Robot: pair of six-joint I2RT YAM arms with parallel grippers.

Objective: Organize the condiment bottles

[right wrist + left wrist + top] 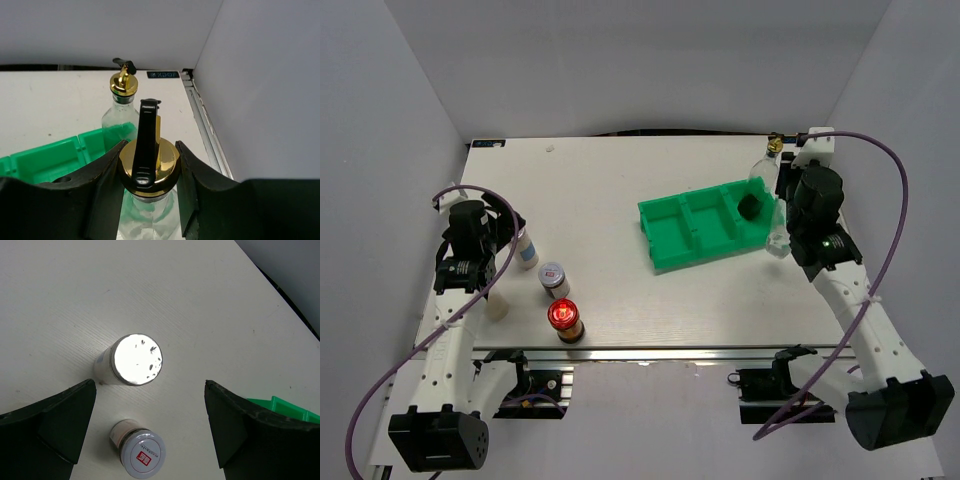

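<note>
My right gripper [149,150] is shut on the gold pourer top of a tall clear glass bottle [150,165], whose glass body [778,242] hangs in the air by the right end of the green tray [705,225]. A second gold-topped glass bottle [121,107] stands behind it by the tray's far right corner [765,168]. On the left, my left gripper [150,385] hangs open above a silver-lidded shaker [136,360] and a small jar with a red-marked lid [142,455], touching neither. A dark red-capped bottle [565,320] stands near the front edge.
A small dark thing [750,205] shows in the tray's right compartment. Something pale [498,305] stands half hidden under the left arm. The table's right edge and the side wall [260,100] are close to the held bottle.
</note>
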